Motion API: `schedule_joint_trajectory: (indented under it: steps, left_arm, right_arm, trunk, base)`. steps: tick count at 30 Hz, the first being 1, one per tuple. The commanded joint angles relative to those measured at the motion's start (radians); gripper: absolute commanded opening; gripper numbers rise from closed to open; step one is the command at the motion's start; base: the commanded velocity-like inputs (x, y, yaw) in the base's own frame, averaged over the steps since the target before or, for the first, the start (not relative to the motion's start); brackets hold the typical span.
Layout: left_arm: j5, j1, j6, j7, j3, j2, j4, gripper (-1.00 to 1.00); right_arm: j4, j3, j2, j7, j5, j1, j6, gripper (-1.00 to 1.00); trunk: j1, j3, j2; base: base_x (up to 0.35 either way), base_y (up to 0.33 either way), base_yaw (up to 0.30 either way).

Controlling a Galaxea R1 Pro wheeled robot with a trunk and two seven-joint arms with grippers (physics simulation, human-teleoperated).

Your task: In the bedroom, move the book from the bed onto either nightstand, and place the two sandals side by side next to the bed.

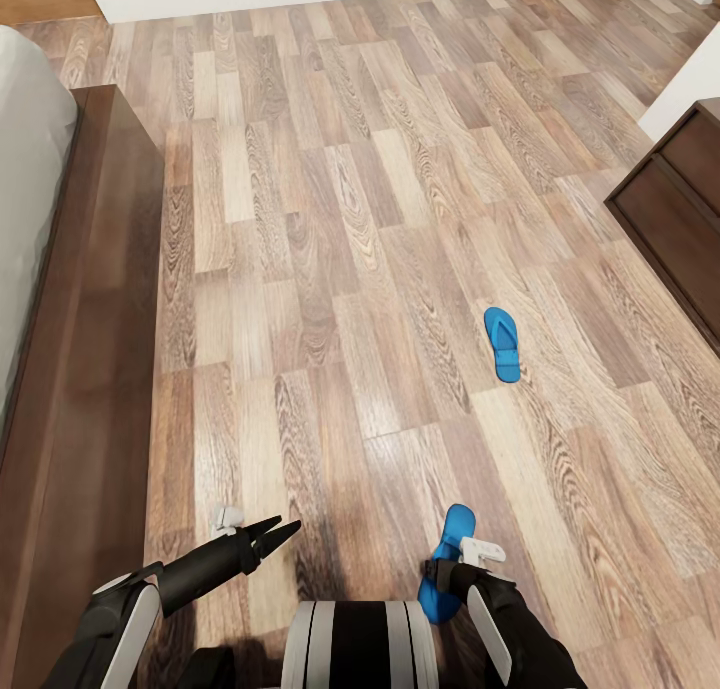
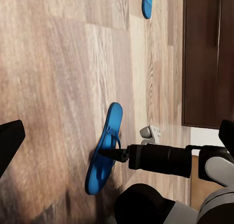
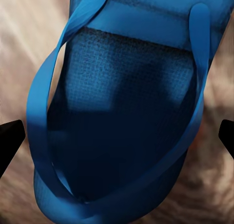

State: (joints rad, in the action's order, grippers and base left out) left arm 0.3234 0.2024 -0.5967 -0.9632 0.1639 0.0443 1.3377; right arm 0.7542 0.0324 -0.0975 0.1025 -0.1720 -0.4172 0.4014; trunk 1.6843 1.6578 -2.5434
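In the head view the right gripper (image 1: 447, 572) is hanging directly over the near sandal (image 1: 452, 535) on the floor (image 1: 330, 269), its long axis running away from the robot, while the far sandal (image 1: 502, 342) is lying well apart and the left gripper (image 1: 280, 532) is idling with jaws open near the bed (image 1: 90, 369). In the left wrist view the right gripper (image 2: 117, 153) is touching or nearly touching the near sandal's (image 2: 103, 151) straps. In the right wrist view the near sandal (image 3: 126, 121) is sitting between spread jaws, gripping nothing.

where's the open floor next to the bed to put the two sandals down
The wood-plank floor is bare along the bed frame, from the left gripper up to the far wall. It is busier on the right, where the near sandal lies under the right gripper, the far sandal beyond, near the dark cabinet.
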Motion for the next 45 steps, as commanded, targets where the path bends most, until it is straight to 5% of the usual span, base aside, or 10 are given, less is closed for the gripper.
schedule_joint_trajectory:
  steps: [1, 26, 27, 45]
  left_arm:
    - [0.006, 0.000, -0.008, -0.001, 0.000, 0.000, 0.000, 1.00]
    - [0.006, 0.001, -0.008, 0.000, 0.000, -0.001, -0.001, 1.00]
    - [0.005, 0.000, -0.008, 0.000, 0.000, -0.001, -0.001, 1.00]
    - [0.005, 0.000, -0.008, 0.000, 0.000, -0.001, -0.002, 1.00]
  right_arm:
    - [0.002, 0.001, -0.001, 0.006, -0.011, 0.000, 0.004, 1.00]
    - [0.002, 0.001, -0.001, 0.005, -0.011, 0.000, 0.004, 1.00]
    - [0.002, 0.001, -0.001, 0.005, -0.011, 0.000, 0.004, -1.00]
    - [0.002, 0.001, -0.001, 0.005, -0.011, 0.000, 0.004, -1.00]
  trunk:
    - [0.000, 0.001, 0.000]
    - [0.000, 0.001, 0.000]
    - [0.000, 0.001, 0.000]
    - [0.000, 0.001, 0.000]
  base:
    - [0.000, 0.007, 0.000]
    - [0.000, 0.022, 0.000]
    - [0.000, 0.000, 0.000]
    - [0.000, 0.000, 0.000]
